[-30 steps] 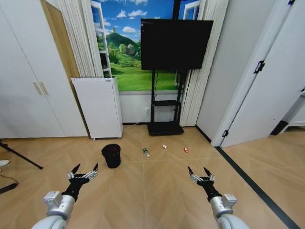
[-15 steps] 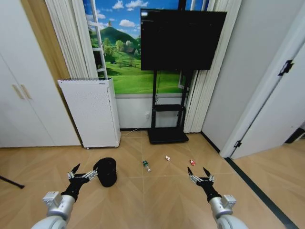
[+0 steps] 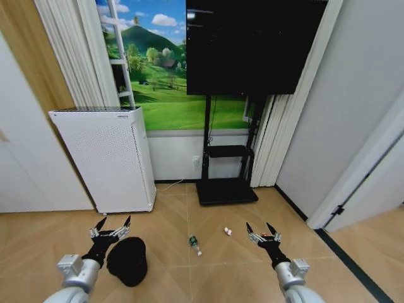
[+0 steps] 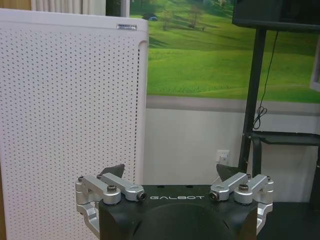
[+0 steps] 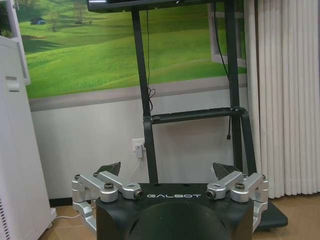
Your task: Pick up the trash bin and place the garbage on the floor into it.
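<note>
1. So, biggest things first: the white perforated cabinet (image 3: 104, 158) stands against the wall on the robot's left, and the TV stand (image 3: 226, 186) sits straight ahead. Between them and the robot is open floor (image 3: 170, 278), so there's plenty of room to move.
2. Over on the right a dark strip (image 3: 344, 259) runs along the floor's edge by the door, well apart from everything that matters.
3. Now the trash bin (image 3: 128, 260): it's on the parquet just in front of the cabinet, and it looks tipped toward the camera rather than cleanly upright, though I can't say for sure.
4. Key relation: the left gripper (image 3: 112, 226) hovers just above and a bit left of the bin, fingers spread wide, nothing held. It's clearly the nearer arm, so my guess is the bin is a short reach down and forward for it.
5. Meanwhile the right gripper (image 3: 261, 230) is also spread wide and empty, hanging near the small stuff.
6. Litter: the plastic bottle (image 3: 194, 243) lies between the two grippers, long axis running roughly away from the robot.
7. Smallest: a white-red wrapper (image 3: 228, 231) just beside the right gripper's fingertips.
</note>
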{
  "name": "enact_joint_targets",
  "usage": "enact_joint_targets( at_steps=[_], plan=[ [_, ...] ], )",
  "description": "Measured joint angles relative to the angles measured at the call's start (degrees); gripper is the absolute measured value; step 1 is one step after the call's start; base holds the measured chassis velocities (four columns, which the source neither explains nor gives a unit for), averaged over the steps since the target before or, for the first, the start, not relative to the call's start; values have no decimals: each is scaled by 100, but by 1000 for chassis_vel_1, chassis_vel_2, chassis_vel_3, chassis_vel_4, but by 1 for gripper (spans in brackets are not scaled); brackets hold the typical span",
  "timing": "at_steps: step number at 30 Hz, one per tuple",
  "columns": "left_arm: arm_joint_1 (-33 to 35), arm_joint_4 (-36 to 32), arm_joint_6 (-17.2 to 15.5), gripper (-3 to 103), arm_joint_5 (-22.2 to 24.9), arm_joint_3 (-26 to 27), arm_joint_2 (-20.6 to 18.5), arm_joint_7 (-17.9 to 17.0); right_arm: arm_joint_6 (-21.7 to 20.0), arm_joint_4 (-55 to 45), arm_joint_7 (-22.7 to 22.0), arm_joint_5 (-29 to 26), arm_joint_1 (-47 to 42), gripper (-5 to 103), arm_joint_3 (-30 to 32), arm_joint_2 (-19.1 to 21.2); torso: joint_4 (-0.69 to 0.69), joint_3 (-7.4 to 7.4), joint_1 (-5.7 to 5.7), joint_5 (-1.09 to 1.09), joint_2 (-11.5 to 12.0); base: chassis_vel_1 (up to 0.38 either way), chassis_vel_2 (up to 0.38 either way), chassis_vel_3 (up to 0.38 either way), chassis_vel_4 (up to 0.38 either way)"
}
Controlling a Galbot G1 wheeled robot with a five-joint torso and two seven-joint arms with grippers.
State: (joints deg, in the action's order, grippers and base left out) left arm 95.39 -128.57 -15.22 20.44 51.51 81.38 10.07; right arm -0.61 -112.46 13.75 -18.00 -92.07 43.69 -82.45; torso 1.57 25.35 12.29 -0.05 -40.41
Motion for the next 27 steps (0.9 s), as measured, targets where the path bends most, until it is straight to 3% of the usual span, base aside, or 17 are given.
enact_joint_targets(
  at_steps=[3, 6, 9, 11, 12, 25, 27],
  plan=[
    [0, 1, -3, 100, -69, -32, 22, -12, -29, 17, -16, -11, -1, 100, -23, 16, -1, 1, 0, 9, 0, -350, 361, 357, -360],
    [-16, 29, -3, 100, -92, -72, 32, -71, -26, 66, -144, 11, 28, 100, -61, 12, 0, 0, 0, 0, 1, -343, 349, 339, -349],
    [-39, 53, -3, 100, -104, -90, 35, -96, -16, 104, -166, 12, 44, 100, -63, 12, 1, 2, 3, 5, 1, -256, 316, 302, -263],
    [-60, 76, -40, 100, -136, -114, 37, -151, -7, 134, -182, -29, 55, 100, -63, 19, -4, 2, 6, 7, 2, -213, 209, 162, -160],
    [-69, 82, -83, 100, -169, -129, 39, -194, -2, 152, -186, -40, 55, 100, -61, 20, 4, -1, 4, 1, 7, -124, 98, 106, -62],
    [-124, 186, -160, 100, -249, -141, 8, -261, 5, 261, -191, -2, 123, 100, -194, -19, 0, -147, -107, 4, 253, 14, -18, -32, 23],
    [-142, 235, -175, 100, -250, -134, -7, -260, 3, 311, -194, 40, 163, 100, -252, -34, 1, -227, -160, 4, 398, 0, 0, 0, 0]
  ],
)
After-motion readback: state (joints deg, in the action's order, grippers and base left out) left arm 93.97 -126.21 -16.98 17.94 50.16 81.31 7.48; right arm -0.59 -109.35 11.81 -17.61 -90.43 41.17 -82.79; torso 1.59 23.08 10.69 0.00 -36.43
